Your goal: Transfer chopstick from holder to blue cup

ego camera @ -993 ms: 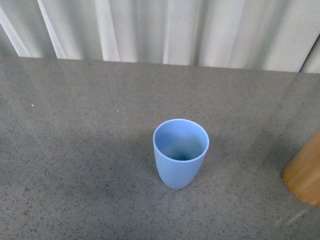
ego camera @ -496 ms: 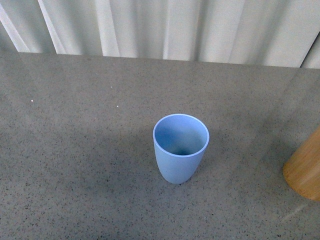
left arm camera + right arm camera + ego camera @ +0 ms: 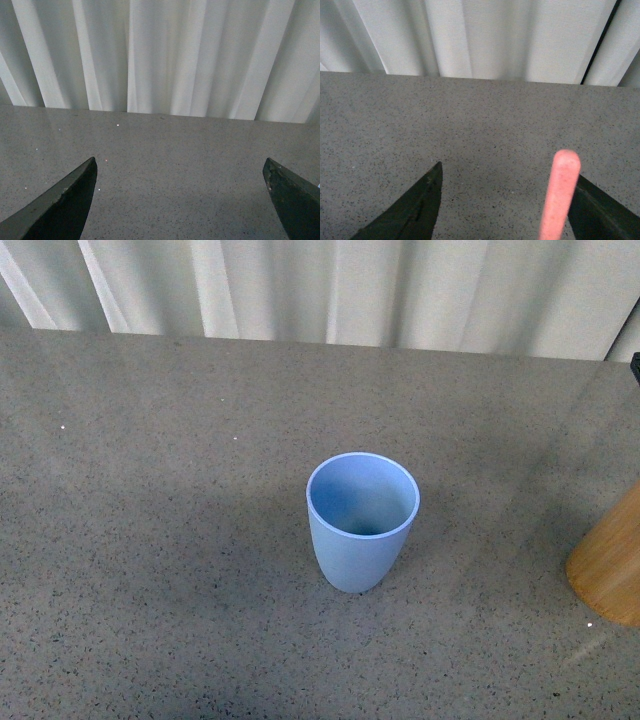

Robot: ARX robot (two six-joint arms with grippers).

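Observation:
The blue cup point(image 3: 361, 522) stands upright and empty in the middle of the grey table in the front view. The tan wooden holder point(image 3: 612, 565) shows only in part at the right edge there. Only a dark bit of my right gripper shows at the right edge of the front view, above the holder. In the right wrist view a salmon-pink chopstick point(image 3: 560, 195) stands up between the open jaws of my right gripper point(image 3: 507, 200), close to one dark finger point(image 3: 597, 210) and apart from the other. My left gripper point(image 3: 180, 200) is open and empty above bare table.
The speckled grey table point(image 3: 150, 540) runs back to white pleated curtains point(image 3: 330, 290). A small dark bit of my right gripper shows at the far right edge of the front view.
The front camera view has shifted: the cup and holder sit slightly higher in the picture and more of the table shows. Nothing on the table has moved.

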